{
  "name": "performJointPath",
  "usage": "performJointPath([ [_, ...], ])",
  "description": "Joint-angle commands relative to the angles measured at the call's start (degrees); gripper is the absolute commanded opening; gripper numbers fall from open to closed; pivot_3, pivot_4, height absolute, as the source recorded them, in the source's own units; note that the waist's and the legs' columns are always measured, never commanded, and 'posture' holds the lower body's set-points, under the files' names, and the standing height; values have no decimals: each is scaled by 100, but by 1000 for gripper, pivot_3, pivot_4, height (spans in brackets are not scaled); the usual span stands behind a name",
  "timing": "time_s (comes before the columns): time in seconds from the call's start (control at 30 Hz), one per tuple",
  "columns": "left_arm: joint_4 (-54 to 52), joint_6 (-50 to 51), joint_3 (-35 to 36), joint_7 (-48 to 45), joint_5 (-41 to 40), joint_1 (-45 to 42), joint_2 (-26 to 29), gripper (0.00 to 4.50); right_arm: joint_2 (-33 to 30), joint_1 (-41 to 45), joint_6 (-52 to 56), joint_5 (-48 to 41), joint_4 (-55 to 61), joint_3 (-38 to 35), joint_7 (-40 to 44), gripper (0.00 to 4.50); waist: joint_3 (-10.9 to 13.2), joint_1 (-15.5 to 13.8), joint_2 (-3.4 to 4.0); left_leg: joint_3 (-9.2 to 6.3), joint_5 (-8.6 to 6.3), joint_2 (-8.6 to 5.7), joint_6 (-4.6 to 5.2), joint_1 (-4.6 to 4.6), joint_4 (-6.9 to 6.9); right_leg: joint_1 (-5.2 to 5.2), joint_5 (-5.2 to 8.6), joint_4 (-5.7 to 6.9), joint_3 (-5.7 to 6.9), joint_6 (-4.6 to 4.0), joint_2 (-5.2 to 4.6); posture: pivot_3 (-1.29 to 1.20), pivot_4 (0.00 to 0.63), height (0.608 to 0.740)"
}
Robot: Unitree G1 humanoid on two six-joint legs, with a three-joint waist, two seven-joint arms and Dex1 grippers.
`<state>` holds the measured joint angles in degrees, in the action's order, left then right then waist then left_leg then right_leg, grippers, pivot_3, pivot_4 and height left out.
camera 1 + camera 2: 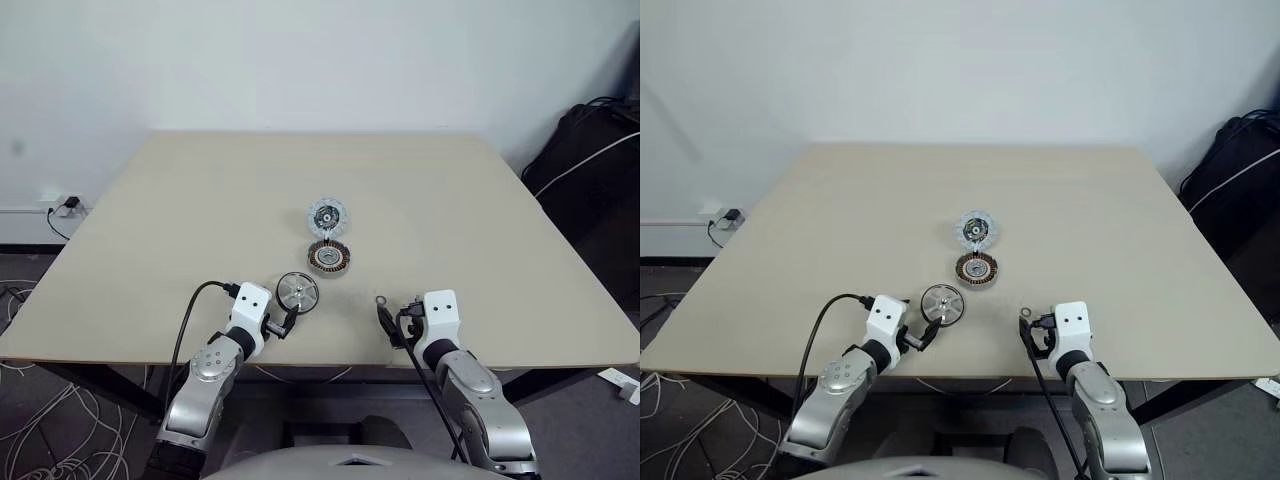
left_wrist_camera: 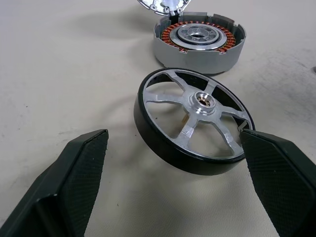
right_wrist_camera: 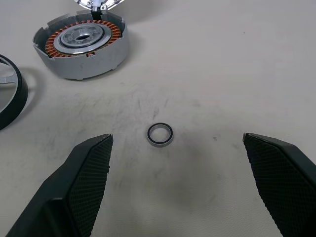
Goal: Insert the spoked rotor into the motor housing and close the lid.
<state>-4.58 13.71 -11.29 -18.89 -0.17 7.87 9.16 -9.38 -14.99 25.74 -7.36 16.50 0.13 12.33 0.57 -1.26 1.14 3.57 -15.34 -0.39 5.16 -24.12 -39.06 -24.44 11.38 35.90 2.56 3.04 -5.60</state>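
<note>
The big tan desk [image 1: 150, 230] has three round parts near its middle. The spoked rotor [image 1: 297, 291], a small wheel w/ a thin black rim and shiny silver spokes, lies tilted on the desk close to the robot's edge. Behind it and a bit to the right sits the motor housing [image 1: 329, 257], a small grey round shell w/ brown copper coils inside, open side up. Just past the housing is the lid [image 1: 328, 216], a shiny silver disc that seems to touch or lean on the housing's far edge; can't tell which.

The left hand [image 2: 173, 192] is wide open and holds nothing. The rotor lies right in front of it, between the two black fingers [image 2: 74, 173]; one finger tip looks very near the rim, maybe touching. So the left hand is much nearer the rotor than the right one is.

The right hand [image 3: 175, 187] is also wide open and empty. A tiny black ring [image 3: 160, 134] lies on the desk between its fingers, not touched.

The rotor is round, so no long side to line up with. I think the next job is for the right hand to close on the tiny ring. Nothing is put in yet.
</note>
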Motion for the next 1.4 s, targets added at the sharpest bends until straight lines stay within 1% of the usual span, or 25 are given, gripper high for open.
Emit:
performJointPath([
  [0.03, -265, -23, -25, -9, -27, -59, -4, 4473, 2, 60, -2, -45, 157, -12, -1, 4492, 0, 1, 0, 0, 0, 0, 0, 0, 0, 0, 0, 0, 0, 0, 0, 0, 0, 740],
  [0.53, -252, -24, -46, -21, -38, -81, -5, 4473, 22, 53, 2, -51, 160, 13, 19, 4492, 2, 3, 0, 0, 0, 0, 0, 0, 1, -1, 0, -1, -2, 0, -1, 0, 0, 740],
  [0.63, -254, -20, -44, -19, -46, -85, -4, 4473, 31, 168, 188, 108, 58, 47, -161, 4492, 2, 8, 1, 0, 0, 0, 0, 0, 2, -1, 0, -1, -2, 0, -1, 0, 0, 740],
  [0.77, -234, -20, -50, -13, -33, -104, -4, 4473, 161, 510, 222, 251, -283, 70, -413, 4492, 4, 18, 4, 0, 0, 0, 0, 0, 3, -2, 0, -1, -3, 0, -1, 0, 0, 740],
  [0.93, -219, -28, -60, -6, -21, -125, -7, 4473, 328, 1037, 105, 383, -918, 180, -513, 4492, 7, 39, 6, 0, 0, 0, 0, 0, 6, -4, -1, 0, -2, -1, 1, 0, 0, 740],
  [1.07, -231, -24, -62, -1, -18, -121, -2, 4473, 370, 1353, -10, 422, -1337, 216, -505, 4492, 9, 35, 8, 0, 0, -2, 0, -1, 6, -5, -14, -1, 3, -26, 3, 0, 0, 740],
  [1.3, -291, -26, -35, 19, -17, -82, 17, 4473, 390, 1549, -212, 490, -2053, 249, -460, 4492, 9, 41, 7, 3, 1, -6, 1, -2, 5, -5, -13, -5, 6, -27, 7, 0, 0, 740],
  [1.33, -300, -27, -29, 24, -18, -72, 19, 4500, 382, 1512, -225, 488, -2111, 245, -451, 4122, 8, 48, 6, 3, 1, -6, 0, -2, 5, -5, -13, -5, 6, -27, 8, 0, 0, 740],
  [1.4, -315, -29, -22, 32, -18, -51, 23, 4500, 367, 1423, -259, 477, -2180, 236, -433, 3641, 7, 50, 4, 3, 1, -6, 1, 5, 6, 1, -13, -4, 5, -27, 9, 0, 0, 740],
])
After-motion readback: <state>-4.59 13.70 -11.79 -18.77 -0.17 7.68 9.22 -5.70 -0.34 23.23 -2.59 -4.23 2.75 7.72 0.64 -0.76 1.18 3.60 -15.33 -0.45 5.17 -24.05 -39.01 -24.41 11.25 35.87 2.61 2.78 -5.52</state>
